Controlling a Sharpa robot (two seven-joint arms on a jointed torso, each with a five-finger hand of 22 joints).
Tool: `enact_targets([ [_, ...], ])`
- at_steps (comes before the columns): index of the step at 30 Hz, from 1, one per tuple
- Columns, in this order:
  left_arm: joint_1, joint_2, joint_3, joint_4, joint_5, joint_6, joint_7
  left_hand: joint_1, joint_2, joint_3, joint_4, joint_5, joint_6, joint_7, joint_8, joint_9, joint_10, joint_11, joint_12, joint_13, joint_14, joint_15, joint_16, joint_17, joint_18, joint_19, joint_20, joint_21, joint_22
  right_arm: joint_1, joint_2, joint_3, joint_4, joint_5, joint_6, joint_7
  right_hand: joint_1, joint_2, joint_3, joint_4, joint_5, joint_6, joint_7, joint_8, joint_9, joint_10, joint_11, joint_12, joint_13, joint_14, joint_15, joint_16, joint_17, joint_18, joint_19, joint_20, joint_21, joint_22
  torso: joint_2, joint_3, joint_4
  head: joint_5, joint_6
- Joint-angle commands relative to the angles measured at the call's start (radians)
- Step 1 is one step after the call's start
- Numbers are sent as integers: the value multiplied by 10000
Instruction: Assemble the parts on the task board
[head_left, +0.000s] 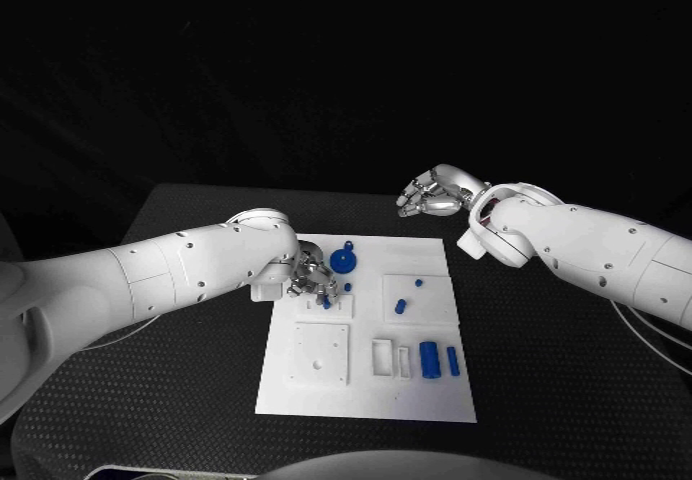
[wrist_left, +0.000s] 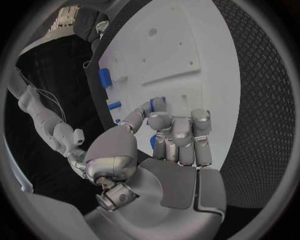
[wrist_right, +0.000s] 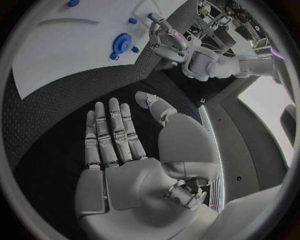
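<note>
The black table (head_left: 173, 400) carries the white task board (head_left: 433, 395) at its middle, a long plate running from near to far. The left arm (head_left: 144, 275) reaches in across the table's left side, and its left hand (head_left: 307, 277) is down over the far left part of the board, beside a raised square plate (head_left: 329, 306). In the left wrist view this hand's fingers (wrist_left: 181, 137) are curled in together and a small blue part (wrist_left: 157, 104) sits pinched between thumb and fingertip, just above the white surface; whether the piece touches the board cannot be told. The right arm (head_left: 606, 250) comes in from the right, and the right hand (head_left: 437, 192) hangs off the board, above the table beyond its far right corner. The right wrist view shows that hand flat and slack, fingers (wrist_right: 112, 132) stretched out and apart, with nothing in them. On the near left of the board lies a larger square plate (head_left: 320, 351) with small holes. To its right is a narrow white rectangular frame (head_left: 382, 357), then a blue cylinder (head_left: 428, 359) and a thinner blue bar (head_left: 453, 361) lying side by side. At the far end, right of the left hand, a round blue gear-like piece (head_left: 343, 260) lies with a small peg on top. Near the middle right a short blue peg (head_left: 398, 305) stands, and a smaller blue stub (head_left: 418, 283) sits just beyond it.
</note>
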Motion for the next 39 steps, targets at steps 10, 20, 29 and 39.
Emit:
enact_targets([
  [10, -128, -126, -85, 42, -382, -148, -209, 191, 122, 1580, 443, 29, 558, -430, -19, 4, -93, -81, -45, -22, 279, -339, -37, -13, 129, 74, -1159, 31, 24, 0, -14, 4, 36, -74, 118, 66, 28, 10, 31, 24, 48, -31, 4, 11, -4, -31, 7, 58, -5, -87, 13, -55, 14, -164, -67, 16, -43, 14, -4, 0, 16, 14, 6],
  [20, -160, -270, -86, 291, -682, -357, -138, 190, 118, 1576, 466, 3, 552, -427, -21, 0, -96, -80, -50, -30, 278, -341, -44, -19, 129, 76, -1159, 29, 21, 0, -26, 4, 66, -74, 128, 65, 23, 12, 29, 25, 48, -28, 1, 13, -3, -28, 5, 59, -4, -88, 13, -56, 15, -164, -68, 16, -44, 16, 0, 3, 4, 22, 2],
  [29, -210, -353, -87, 416, -759, -453, -127, 196, 108, 1575, 484, -29, 544, -425, -24, -3, -98, -79, -56, -40, 278, -343, -50, -24, 130, 78, -1161, 27, 18, 0, -38, 4, 90, -75, 127, 64, 21, 14, 28, 26, 49, -27, 0, 14, -2, -26, 4, 60, -4, -88, 12, -56, 15, -164, -69, 16, -43, 17, -4, 1, 11, 21, -3],
  [39, -246, -452, -87, 666, -760, -495, -196, 203, 94, 1571, 507, -70, 533, -422, -29, -9, -100, -77, -62, -52, 278, -347, -59, -32, 131, 81, -1162, 25, 15, 0, -46, 3, 116, -75, 132, 62, 16, 17, 27, 27, 50, -25, -2, 16, -2, -23, 3, 61, -3, -89, 11, -57, 16, -164, -69, 16, -43, 19, -2, 5, 4, 25, -6],
])
